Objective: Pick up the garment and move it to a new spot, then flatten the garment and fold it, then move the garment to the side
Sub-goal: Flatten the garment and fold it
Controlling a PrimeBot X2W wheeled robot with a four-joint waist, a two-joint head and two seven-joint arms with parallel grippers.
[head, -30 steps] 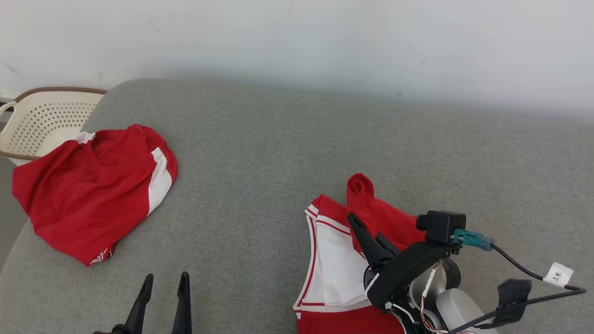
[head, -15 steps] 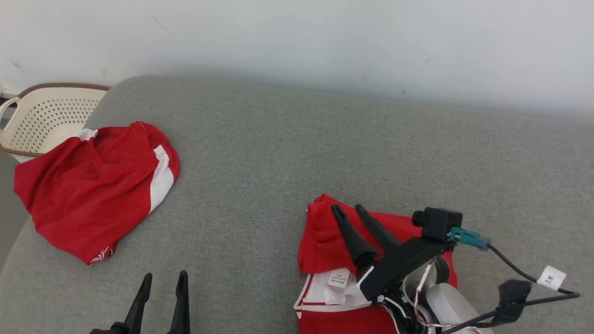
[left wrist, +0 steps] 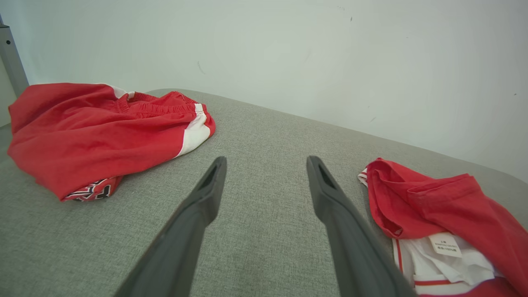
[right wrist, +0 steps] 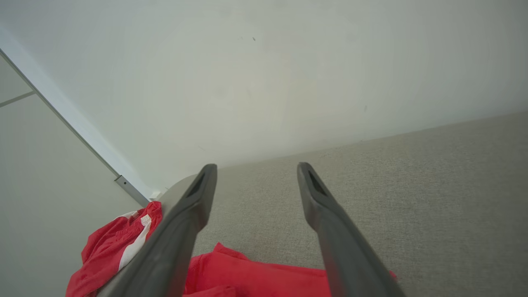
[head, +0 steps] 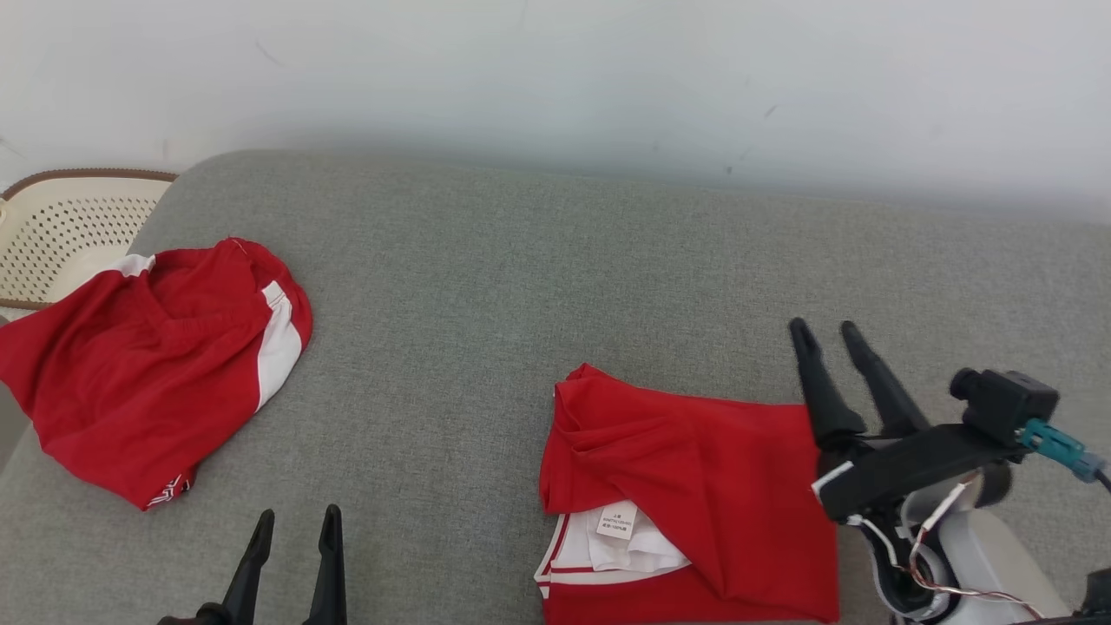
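The garment (head: 694,486) is a red top with white trim, lying folded near the front of the grey cushioned surface (head: 521,286); a white inner layer with a label peeks out at its lower left. My right gripper (head: 823,330) is open and holds nothing, at the garment's far right corner. The right wrist view shows that gripper (right wrist: 256,166) above the garment's (right wrist: 255,280) red edge. My left gripper (head: 297,515) is open and holds nothing at the front left, well apart from the garment. In the left wrist view, the left gripper (left wrist: 266,161) has the garment (left wrist: 445,214) to its right.
A second red garment with a white stripe (head: 147,365) lies crumpled at the surface's left end, also seen as a red heap (left wrist: 95,132). A cream perforated basket (head: 61,234) stands beyond that end. A pale wall runs along the far side.
My right gripper opened and let go of the red flap, which now lies folded over the white part. The gripper then drew away to the right. The left gripper stayed put.
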